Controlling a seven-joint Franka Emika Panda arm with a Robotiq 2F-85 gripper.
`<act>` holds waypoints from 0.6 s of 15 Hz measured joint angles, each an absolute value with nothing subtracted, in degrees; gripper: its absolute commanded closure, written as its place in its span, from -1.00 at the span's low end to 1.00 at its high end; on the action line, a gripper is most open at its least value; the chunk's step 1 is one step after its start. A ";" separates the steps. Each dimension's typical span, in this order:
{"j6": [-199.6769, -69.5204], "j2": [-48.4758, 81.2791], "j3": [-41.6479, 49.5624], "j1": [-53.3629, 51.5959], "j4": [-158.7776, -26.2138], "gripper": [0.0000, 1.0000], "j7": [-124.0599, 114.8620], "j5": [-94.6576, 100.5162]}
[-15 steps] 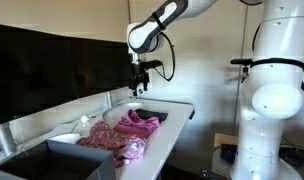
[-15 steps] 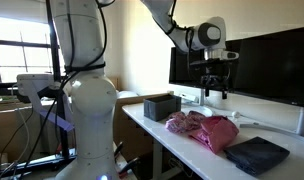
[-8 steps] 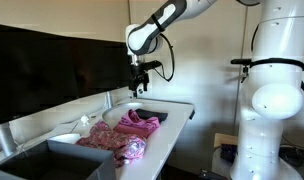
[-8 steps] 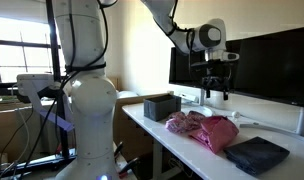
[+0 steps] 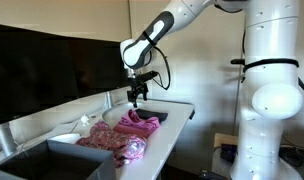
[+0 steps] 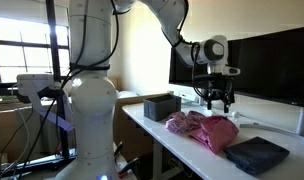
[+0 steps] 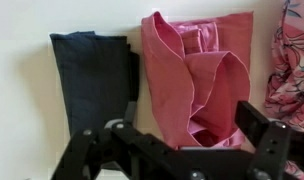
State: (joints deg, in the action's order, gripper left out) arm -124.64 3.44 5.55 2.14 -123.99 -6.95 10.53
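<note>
My gripper (image 5: 138, 96) hangs open above the white table, over a folded pink cloth (image 5: 138, 124); its jaws stand wide with nothing between them. The gripper (image 6: 214, 97) is a short way above the pink cloth (image 6: 208, 128), not touching it. In the wrist view the gripper (image 7: 187, 138) frames the lower folds of the pink cloth (image 7: 187, 75). A folded dark blue cloth (image 7: 92, 80) lies right beside the pink one. That dark cloth (image 6: 255, 153) sits near the table's end. A floral pink garment (image 7: 297, 50) lies on the other side.
A black box (image 6: 162, 106) stands on the table beyond the clothes. A dark bin (image 5: 57, 160) and a white bowl (image 5: 65, 138) sit at one end. A large dark monitor (image 6: 262, 60) runs along the back of the table (image 5: 177, 125). The robot's white base (image 5: 271, 164) stands beside it.
The arm has come down and the gripper now hangs lower, closer to the pink cloth. The jaws stay open. The clothes have not moved.
</note>
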 measured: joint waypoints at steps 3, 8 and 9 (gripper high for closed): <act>-124.67 6.03 5.09 1.99 -123.28 -1.00 -6.95 10.52; -125.05 9.84 3.55 1.85 -123.22 -1.00 -5.97 10.09; -125.19 10.57 3.32 1.83 -123.20 -1.00 -5.77 9.93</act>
State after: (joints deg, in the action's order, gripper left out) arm -125.19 10.57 3.32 1.83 -123.20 -5.77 9.93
